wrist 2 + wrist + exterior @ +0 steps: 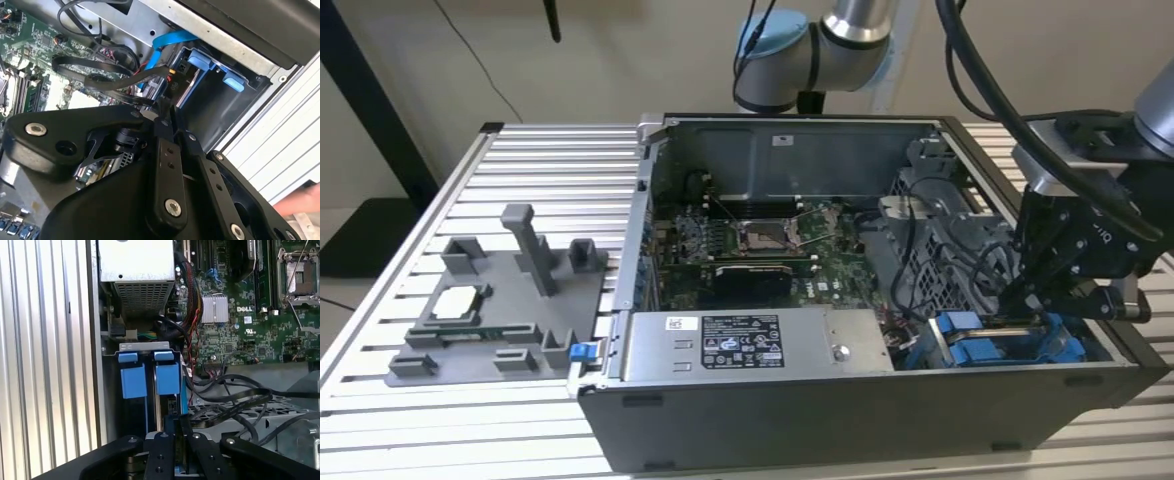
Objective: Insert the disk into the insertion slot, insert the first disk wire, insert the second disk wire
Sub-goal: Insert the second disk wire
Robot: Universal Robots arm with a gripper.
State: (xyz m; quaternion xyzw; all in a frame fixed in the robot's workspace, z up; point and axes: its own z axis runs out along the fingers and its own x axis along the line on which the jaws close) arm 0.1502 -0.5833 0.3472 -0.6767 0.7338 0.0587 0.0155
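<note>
I'm getting exterior view looking down over open computer case; both wrist views sitting close over blue drive cage, sharing it.

disk: we see it seated on edge in the cage, blue carrier tabs showing, in the first wrist view | insertion slot: grey metal cage with blue rails at the case's corner on the exterior view's right, beside the silver box | wires: black cables looping just beside the cage
</note>
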